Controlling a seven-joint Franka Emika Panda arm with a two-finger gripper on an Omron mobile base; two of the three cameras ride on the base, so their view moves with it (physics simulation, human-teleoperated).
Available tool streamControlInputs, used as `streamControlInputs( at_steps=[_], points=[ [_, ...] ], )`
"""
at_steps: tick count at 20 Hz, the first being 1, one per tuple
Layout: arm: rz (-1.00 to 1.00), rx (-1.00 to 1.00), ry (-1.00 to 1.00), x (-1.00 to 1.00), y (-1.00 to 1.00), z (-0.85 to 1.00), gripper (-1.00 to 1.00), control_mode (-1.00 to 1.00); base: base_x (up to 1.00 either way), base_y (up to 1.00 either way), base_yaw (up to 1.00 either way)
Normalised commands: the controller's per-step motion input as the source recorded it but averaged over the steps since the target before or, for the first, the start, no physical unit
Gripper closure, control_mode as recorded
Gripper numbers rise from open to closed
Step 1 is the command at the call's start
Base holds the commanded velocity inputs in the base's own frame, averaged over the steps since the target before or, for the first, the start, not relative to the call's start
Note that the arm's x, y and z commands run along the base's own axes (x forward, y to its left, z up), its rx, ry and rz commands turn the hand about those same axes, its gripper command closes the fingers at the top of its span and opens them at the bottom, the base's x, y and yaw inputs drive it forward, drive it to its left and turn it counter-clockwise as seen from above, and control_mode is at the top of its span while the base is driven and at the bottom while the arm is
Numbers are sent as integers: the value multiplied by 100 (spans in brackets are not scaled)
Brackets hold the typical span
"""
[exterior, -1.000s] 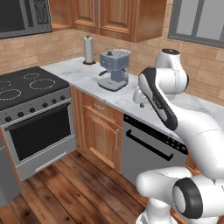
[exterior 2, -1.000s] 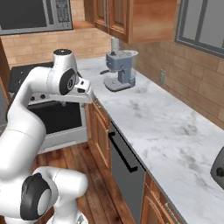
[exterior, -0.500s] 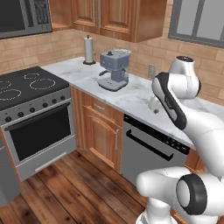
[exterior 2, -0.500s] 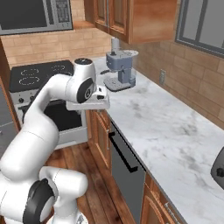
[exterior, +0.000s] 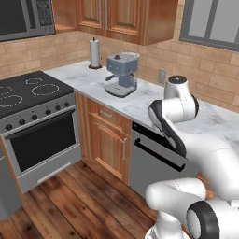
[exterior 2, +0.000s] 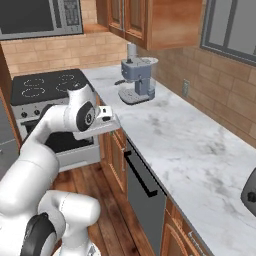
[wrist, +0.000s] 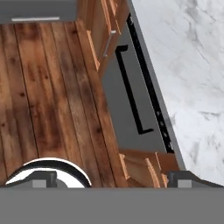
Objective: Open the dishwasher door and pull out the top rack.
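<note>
Marble counter (exterior 2: pixel 190 150), wood floor (wrist: pixel 48 96), dishwasher door (wrist: pixel 127 113) closed.

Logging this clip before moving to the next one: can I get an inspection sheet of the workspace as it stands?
Surface: white marbled stone counter, bare above the dishwasher.
Job's things: flat grey dishwasher door shut, thin dark bar handle untouched; rack hidden.
Clutter: blue-grey coffee machine, white paper towel roll.
Grippers: two-finger gripper open, fingers above the wooden plank floor, holding nothing.
Cables: nothing seen.
Surroundings: black-topped stove, wooden cabinets, grey-framed window.
</note>
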Motion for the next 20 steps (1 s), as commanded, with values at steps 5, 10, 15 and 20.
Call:
streamControlInputs(
  at_steps=[5, 10, 15, 20],
  points=[
    [0, -19, -1, 21, 53, -59, -100, -100, 0, 0, 0],
    [0, -15, -5, 36, 39, -54, -100, -100, 0, 0, 0],
    [0, -7, -1, 46, 12, -55, -100, -100, 0, 0, 0],
    [-1, -5, 0, 47, 2, -63, -100, -100, 0, 0, 0]
  ],
)
